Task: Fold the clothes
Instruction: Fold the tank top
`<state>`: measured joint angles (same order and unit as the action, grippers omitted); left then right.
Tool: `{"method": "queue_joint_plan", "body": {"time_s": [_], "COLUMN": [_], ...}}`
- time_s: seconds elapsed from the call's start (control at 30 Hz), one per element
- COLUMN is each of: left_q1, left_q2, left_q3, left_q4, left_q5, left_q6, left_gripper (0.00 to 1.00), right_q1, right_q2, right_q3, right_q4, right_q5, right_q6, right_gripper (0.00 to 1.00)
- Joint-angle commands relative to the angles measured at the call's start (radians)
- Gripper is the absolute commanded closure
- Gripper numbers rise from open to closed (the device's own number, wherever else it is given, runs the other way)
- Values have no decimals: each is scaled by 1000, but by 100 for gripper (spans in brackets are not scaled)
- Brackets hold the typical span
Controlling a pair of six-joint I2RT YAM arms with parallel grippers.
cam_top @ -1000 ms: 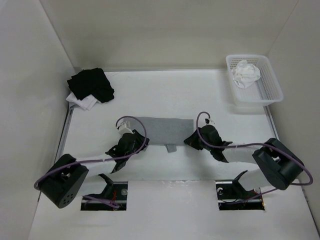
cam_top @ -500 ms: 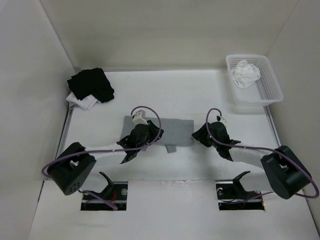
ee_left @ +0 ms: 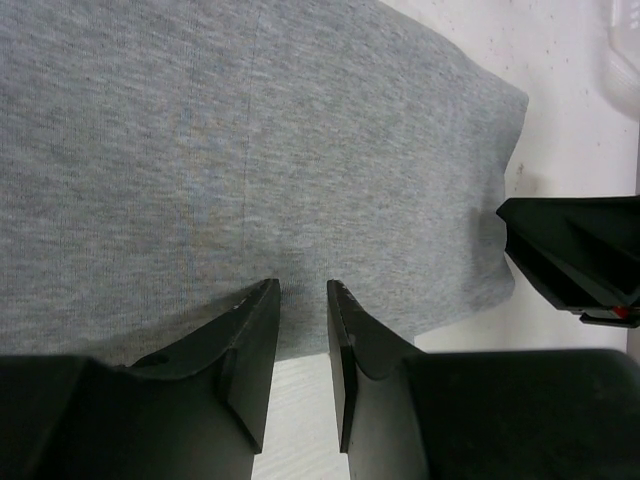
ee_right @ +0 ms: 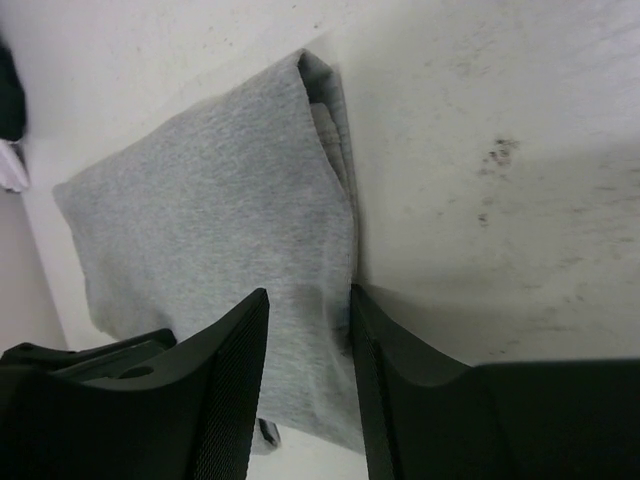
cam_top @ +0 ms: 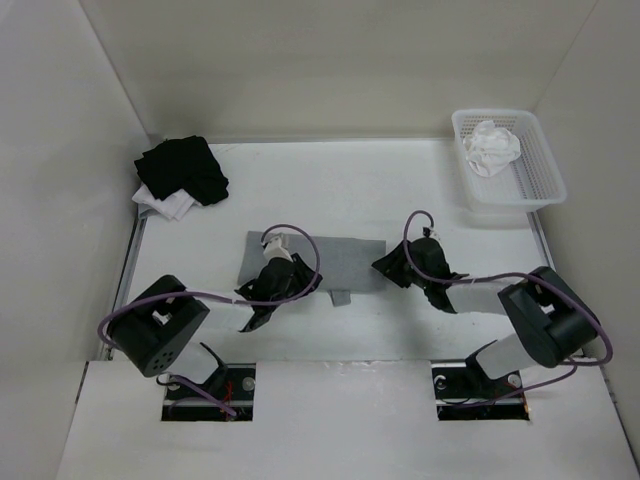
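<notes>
Grey top (cam_top: 345, 258) lies as a folded strip at the centre of the counter (cam_top: 400, 190). Within the last second the right pincer (ee_right: 305, 310) has widened and let go. Its jaws now stand apart over the strip's right end, holding nothing. Left pincer (ee_left: 300, 300) has shifted rightward to the near edge, jaws narrowly apart, empty. Judgement: this fold is laid; a crosswise fold likely remains.
</notes>
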<state>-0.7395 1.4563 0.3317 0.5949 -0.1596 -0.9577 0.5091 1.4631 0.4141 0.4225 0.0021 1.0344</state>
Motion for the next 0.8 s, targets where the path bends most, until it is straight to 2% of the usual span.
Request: {"method": "queue_joint_plan", "body": {"time_s": [0.0,0.1,0.2,0.3,0.37,0.5,0.63,0.77], "left_q1": [9,4,-11,-36,-53,-99,-151,-200], "left_q2": [-43,-60,-73,-76,-74,-33,-2,-103], "left_q3": [-23,-25,-25,-29,-31,-7,20,-13], "left_q4": [29,25,19,14,13,13,-23,-3], "left_q5": [8,6,2,-24,-43,-54,-78,-139], "left_q6": [0,5,5,8,8,10,-4,-15], "left_gripper": [75,76,76,76,76,79,90,92], "right_q1": [3,-5,-13,-13,-8,-8,-1,1], "right_q2": [66,97,118,60,-12,-214,-453,-627], "right_q3": [-43,-49,-57,-90,-113,-130,-98,-34], "right_q4": [56,122,186,219,204,26,-242,-476], "right_q5": [-68,-89,-94,-45,-8,50,128,153], "right_q6": [49,64,73,75,67,26,-51,-106], "right_gripper": [59,65,81,94,96,97,98,98]}}
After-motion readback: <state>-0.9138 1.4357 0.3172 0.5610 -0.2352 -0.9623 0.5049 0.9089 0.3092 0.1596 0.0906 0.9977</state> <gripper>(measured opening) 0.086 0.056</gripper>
